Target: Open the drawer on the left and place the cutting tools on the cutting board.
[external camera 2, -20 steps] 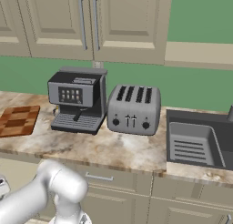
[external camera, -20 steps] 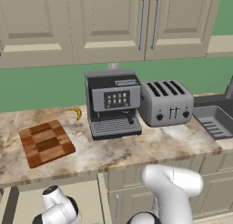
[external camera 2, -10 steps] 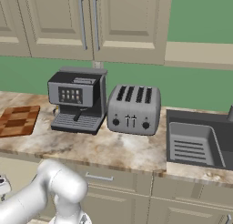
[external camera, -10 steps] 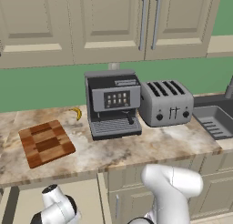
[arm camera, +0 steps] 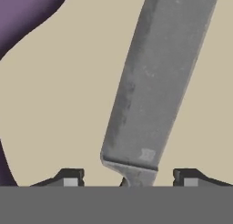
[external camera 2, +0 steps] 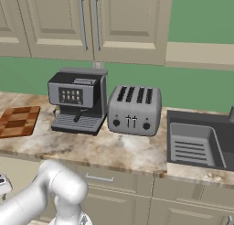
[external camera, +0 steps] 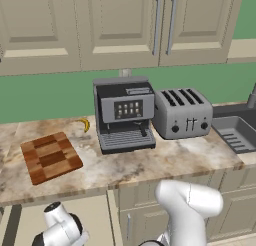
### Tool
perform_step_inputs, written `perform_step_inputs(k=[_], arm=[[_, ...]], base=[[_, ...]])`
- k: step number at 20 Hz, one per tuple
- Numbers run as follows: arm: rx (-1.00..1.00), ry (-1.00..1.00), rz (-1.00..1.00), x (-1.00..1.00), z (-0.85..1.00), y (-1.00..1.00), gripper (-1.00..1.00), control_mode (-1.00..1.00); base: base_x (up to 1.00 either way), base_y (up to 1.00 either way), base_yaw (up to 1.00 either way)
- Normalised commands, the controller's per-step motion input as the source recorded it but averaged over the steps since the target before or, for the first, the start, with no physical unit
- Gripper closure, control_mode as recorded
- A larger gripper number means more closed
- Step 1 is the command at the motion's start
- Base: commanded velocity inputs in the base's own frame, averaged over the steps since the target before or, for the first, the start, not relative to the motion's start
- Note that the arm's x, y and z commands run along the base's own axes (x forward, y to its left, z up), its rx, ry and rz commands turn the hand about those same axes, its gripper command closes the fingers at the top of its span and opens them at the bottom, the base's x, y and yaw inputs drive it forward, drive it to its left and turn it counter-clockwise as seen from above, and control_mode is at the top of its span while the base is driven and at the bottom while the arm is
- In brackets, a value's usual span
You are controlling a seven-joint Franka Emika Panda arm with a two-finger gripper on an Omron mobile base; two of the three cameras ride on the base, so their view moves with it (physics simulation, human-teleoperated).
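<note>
Down low, the hand view looks along the jaws (arm camera: 127,178) at a flat beige surface, the drawer (arm camera: 68,104) floor by the look of it. The two fingertips (arm camera: 68,178) stand apart, and a grey blade (arm camera: 157,77) runs up from the gap between them, tilted to the right. Its narrow end sits just off centre between the tips; I cannot tell whether they touch it. A purple tool (arm camera: 22,13) curves across the top left corner, well clear of the jaws.

Up on the worktop (external camera: 165,162), the board (external camera: 51,156) lies at the left end, bare. A small yellow thing (external camera: 85,124) lies just behind it. To its right stand a coffee machine (external camera: 124,114) and a toaster (external camera: 181,112), then the sink (external camera: 235,132). The arm (external camera: 187,210) bends down in front of the lower cabinets.
</note>
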Motion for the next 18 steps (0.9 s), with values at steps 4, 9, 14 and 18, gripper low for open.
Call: perform_step_inputs(k=[4,9,14,18], arm=[[0.00,0.00,-0.06,-0.39,-0.45,0.00,1.00,-1.00],[0.00,-0.05,-0.02,-0.21,-0.17,0.02,1.00,-1.00],[0.00,0.00,0.00,-0.19,0.00,0.00,1.00,-1.00],[0.00,-0.01,0.00,-0.19,0.12,0.00,1.00,-1.00]], base=[[0.00,0.00,0.00],[0.00,0.00,0.00],[0.00,0.00,0.00],[0.00,0.00,0.00]])
